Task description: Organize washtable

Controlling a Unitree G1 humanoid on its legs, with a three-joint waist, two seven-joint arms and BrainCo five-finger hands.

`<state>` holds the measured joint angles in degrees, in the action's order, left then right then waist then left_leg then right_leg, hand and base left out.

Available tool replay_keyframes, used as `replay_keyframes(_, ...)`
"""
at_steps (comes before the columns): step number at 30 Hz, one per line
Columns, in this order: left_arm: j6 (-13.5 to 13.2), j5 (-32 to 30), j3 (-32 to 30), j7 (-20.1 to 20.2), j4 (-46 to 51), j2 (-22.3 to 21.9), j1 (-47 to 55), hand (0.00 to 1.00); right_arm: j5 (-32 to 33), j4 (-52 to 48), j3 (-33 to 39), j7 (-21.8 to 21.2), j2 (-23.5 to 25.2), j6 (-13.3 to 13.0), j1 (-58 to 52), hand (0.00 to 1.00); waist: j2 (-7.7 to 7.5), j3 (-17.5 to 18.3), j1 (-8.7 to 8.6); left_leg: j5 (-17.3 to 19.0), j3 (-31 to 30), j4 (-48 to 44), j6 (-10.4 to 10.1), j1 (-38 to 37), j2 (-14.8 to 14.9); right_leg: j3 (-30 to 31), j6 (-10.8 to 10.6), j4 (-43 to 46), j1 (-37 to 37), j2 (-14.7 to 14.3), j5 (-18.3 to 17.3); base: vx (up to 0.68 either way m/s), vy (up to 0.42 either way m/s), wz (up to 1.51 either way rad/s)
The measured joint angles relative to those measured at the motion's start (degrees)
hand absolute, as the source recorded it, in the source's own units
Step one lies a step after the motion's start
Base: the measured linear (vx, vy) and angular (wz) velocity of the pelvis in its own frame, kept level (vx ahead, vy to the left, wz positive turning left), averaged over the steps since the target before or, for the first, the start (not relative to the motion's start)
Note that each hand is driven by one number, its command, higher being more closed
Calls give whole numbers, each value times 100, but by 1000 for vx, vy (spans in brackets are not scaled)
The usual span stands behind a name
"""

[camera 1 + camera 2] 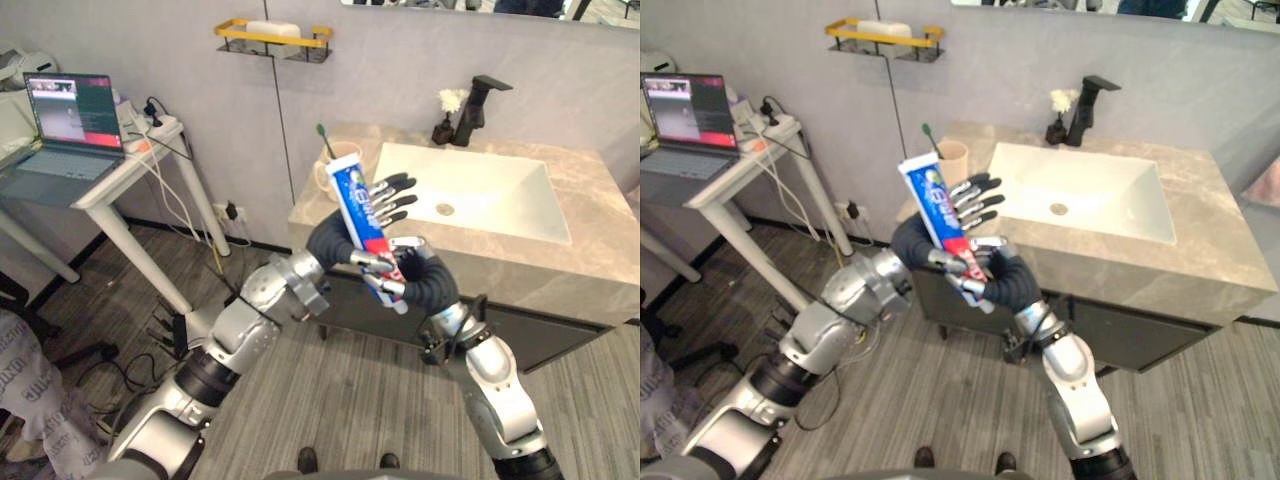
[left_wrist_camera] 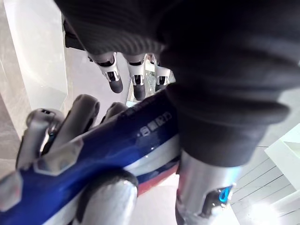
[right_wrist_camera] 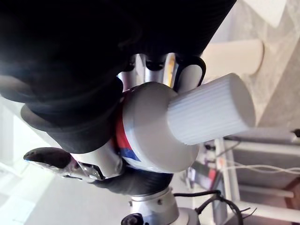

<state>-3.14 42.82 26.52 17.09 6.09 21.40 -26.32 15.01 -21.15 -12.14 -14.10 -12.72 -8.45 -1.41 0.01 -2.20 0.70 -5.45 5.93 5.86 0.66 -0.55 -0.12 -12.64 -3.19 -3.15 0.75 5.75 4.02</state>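
Note:
A blue, white and red toothpaste tube (image 1: pixel 356 203) is held up in the air in front of the washtable (image 1: pixel 560 270), its white cap (image 3: pixel 211 115) pointing down. My right hand (image 1: pixel 386 270) is curled round the tube's lower end, just above the cap. My left hand (image 1: pixel 388 200) lies behind the upper part of the tube (image 2: pixel 117 145) with its fingers straight. A beige cup (image 1: pixel 326 176) holding a green toothbrush (image 1: pixel 322 133) stands on the counter's left corner, behind the tube.
A white sink (image 1: pixel 480 190) is set into the stone counter, with a black faucet (image 1: pixel 478 106) and a small flower vase (image 1: pixel 446 118) behind it. A yellow wall shelf (image 1: pixel 272 38) hangs above. A white table with a laptop (image 1: pixel 70 118) stands to the left.

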Motion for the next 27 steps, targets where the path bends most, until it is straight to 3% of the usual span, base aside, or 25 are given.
replay_keyframes(7,-27,0,-588,-105,8,29,-59,0,-68,1,42,-110,-6,0,-5,100,1,0,2,-1,-4,0,0,-5,1,-5,3,3,7,-1,1,0,0,0)
replay_keyframes(8,-41,0,-674,-116,8,34,-121,100,-122,1,46,-112,-6,0,-7,100,1,0,3,-1,-5,0,1,-5,0,-6,3,5,8,0,1,0,0,0)
replay_keyframes(27,-113,236,-812,-110,-31,64,-180,100,-213,63,36,-166,-12,14,-41,100,2,-1,5,-1,-7,3,1,-4,-4,-4,4,10,2,4,-2,0,0,0)
